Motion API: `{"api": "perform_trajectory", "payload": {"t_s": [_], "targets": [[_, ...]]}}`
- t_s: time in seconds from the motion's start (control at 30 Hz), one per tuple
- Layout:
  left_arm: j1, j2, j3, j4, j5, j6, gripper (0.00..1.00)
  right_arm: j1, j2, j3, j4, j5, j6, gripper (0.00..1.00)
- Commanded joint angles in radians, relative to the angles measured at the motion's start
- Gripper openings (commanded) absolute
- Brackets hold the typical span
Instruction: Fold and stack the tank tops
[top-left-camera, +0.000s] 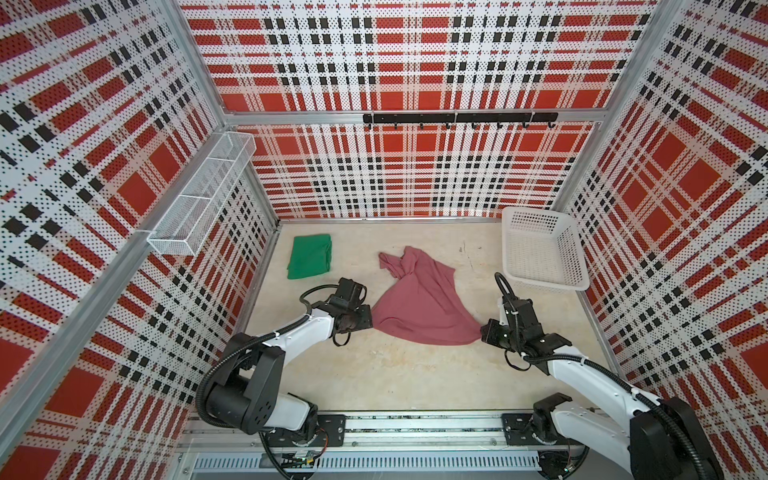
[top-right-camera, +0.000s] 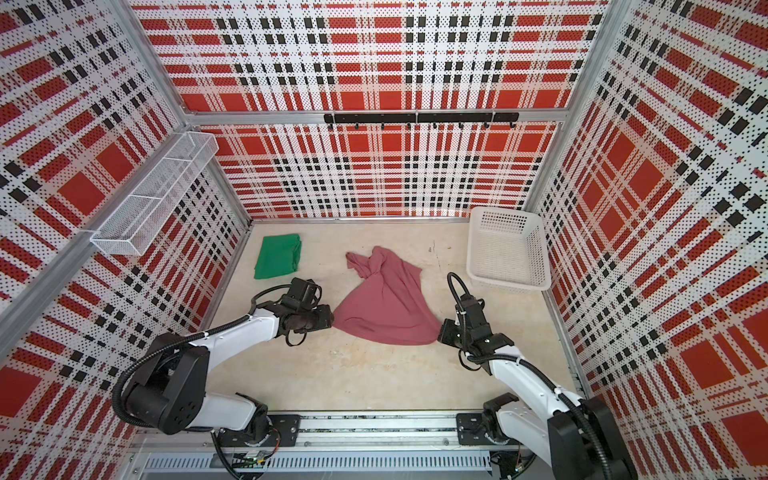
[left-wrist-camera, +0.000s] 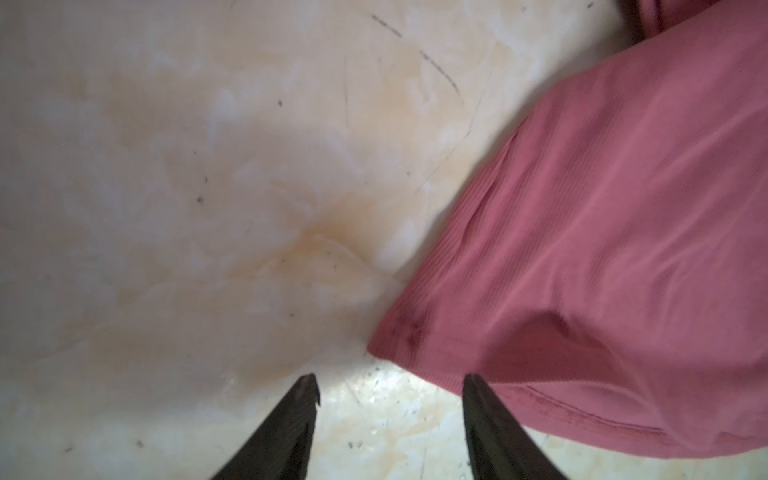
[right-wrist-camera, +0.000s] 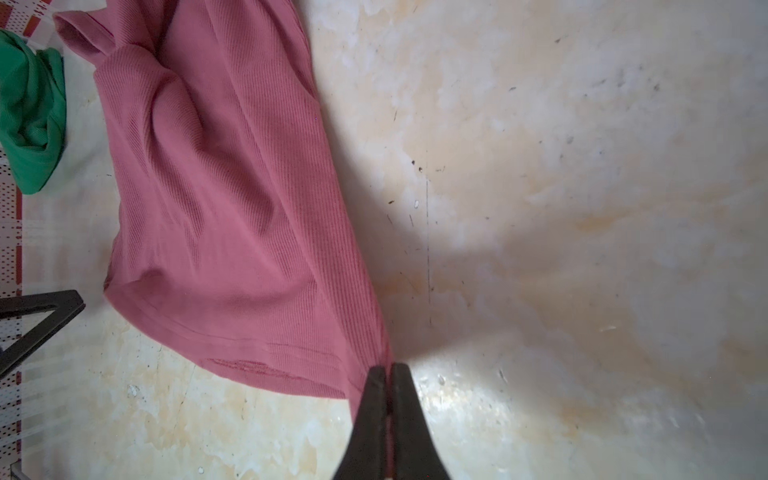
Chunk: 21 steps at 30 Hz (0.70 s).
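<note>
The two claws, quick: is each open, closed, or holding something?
Left claw: open, holding nothing, beside the pink tank top hem.
Right claw: closed on a corner of the pink tank top.

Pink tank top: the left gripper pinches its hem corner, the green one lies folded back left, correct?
No: the right gripper pinches the pink tank top at its hem corner, as the right wrist view shows; the green tank top lies folded there.

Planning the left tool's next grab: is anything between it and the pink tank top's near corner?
Nothing visible. The open left tool sits right at a corner of the pink tank top, only bare table between.
</note>
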Motion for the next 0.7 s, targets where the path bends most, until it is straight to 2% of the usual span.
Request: {"api": "perform_trajectory", "payload": {"t_s": [0.0, 0.4, 0.57, 0.67], "targets": [[0.007, 0.003, 0.007, 0.036, -0.006, -0.010, 0.59, 0.004, -0.005, 0.035, -0.032, 0.026, -0.019, 0.00], [-0.029, 0.117, 0.025, 0.065, -0.022, -0.012, 0.47, 0.004, -0.031, 0.027, -0.049, 0.057, -0.021, 0.00], [-0.028, 0.153, 0.034, 0.121, -0.017, -0.019, 0.30, 0.004, -0.030, 0.036, -0.062, 0.058, -0.030, 0.00], [-0.021, 0.164, 0.050, 0.162, 0.002, -0.026, 0.15, 0.005, -0.038, 0.039, -0.064, 0.055, -0.039, 0.00]]}}
